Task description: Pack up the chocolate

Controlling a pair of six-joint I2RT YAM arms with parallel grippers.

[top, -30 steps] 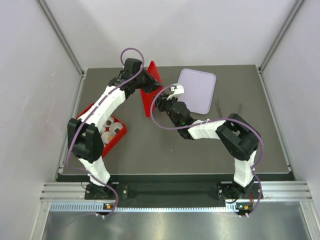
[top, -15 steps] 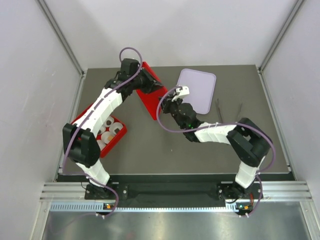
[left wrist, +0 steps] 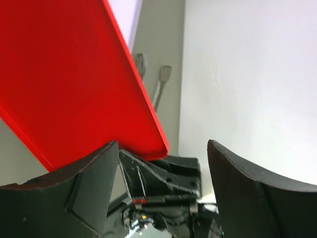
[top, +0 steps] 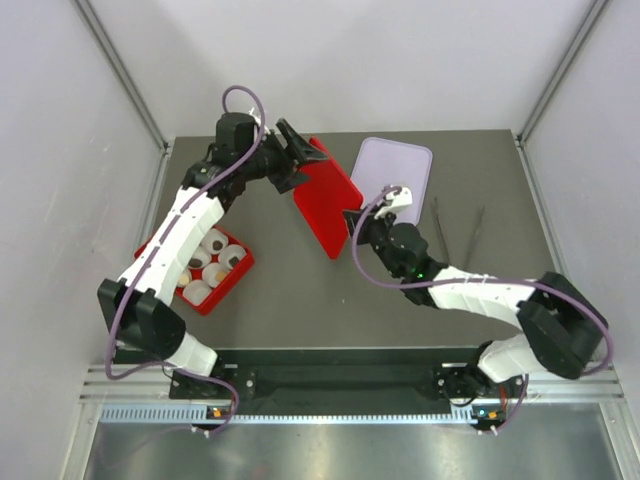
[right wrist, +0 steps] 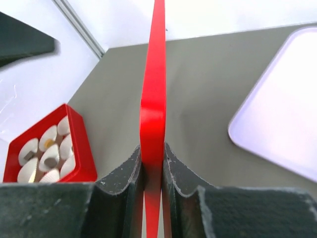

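Now right fingers (right wrist: pixel 124 173) pinch red lid (right wrist: pixel 153 99), left fingers (left wrist: pixel 89 183) wide; chocolate (right wrist: pixel 51 162) well apart in box (right wrist: pixel 82 148)

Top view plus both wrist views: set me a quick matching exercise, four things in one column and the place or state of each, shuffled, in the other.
Things
1. red lid
2. left gripper
3. red box
4. lavender tray

Place or state
A. jaws open
B. holds white paper cups
C. pinched by the right gripper
D. lying flat at the far side of the table

Pairs: 1-C, 2-A, 3-B, 4-D
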